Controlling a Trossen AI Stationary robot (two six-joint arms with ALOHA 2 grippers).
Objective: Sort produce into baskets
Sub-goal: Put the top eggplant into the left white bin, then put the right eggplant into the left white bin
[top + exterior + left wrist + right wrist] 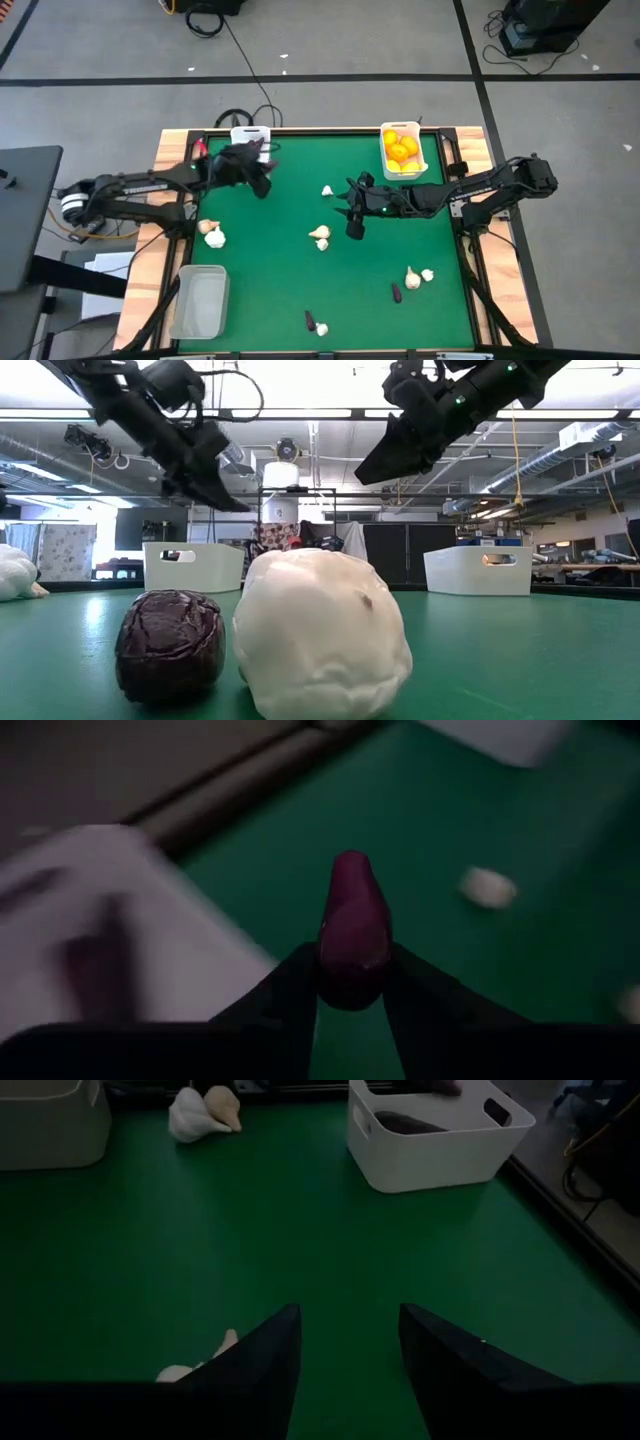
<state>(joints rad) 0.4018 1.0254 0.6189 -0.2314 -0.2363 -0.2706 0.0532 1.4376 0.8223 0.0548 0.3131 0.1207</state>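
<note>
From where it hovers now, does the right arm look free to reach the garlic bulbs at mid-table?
Probably yes: the right gripper hangs open and empty beside the garlic bulbs, with only bare green mat between them.

A basket [402, 150] w/ citrus fruits [400, 151] is set at the far right of the table [300, 290]. Another basket [249, 134] is set at the far left, w/ an eggplant [352, 925] held near it. A third basket [199, 301] is placed near left. Garlic bulbs [320, 238] are spread in the middle & to the right. One more eggplant [396, 292] is laid near right.
</note>
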